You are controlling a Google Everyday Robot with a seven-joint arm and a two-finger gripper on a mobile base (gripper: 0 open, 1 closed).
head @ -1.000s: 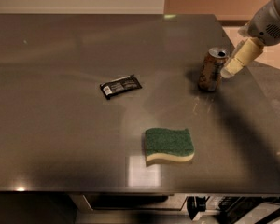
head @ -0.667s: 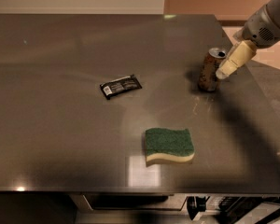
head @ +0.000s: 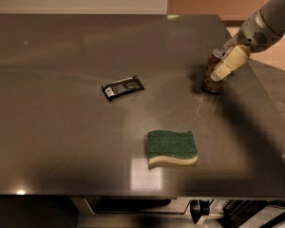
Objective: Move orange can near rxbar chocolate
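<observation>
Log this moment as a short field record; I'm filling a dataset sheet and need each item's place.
surface: dark grey metal table
can: small upright orange-brown can, far right side
gripper: cream gripper on grey arm, at the can's right side
bar: flat black wrapper bar, left of centre, apart from can
sponge: green-and-yellow sponge, near front centre

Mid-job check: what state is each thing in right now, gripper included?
orange can: upright, far right of the table, apart from the rest.
rxbar chocolate: lying flat, mid-table, nothing touching it.
sponge: flat, green side up, toward front edge.
gripper: at the can's upper right side.
</observation>
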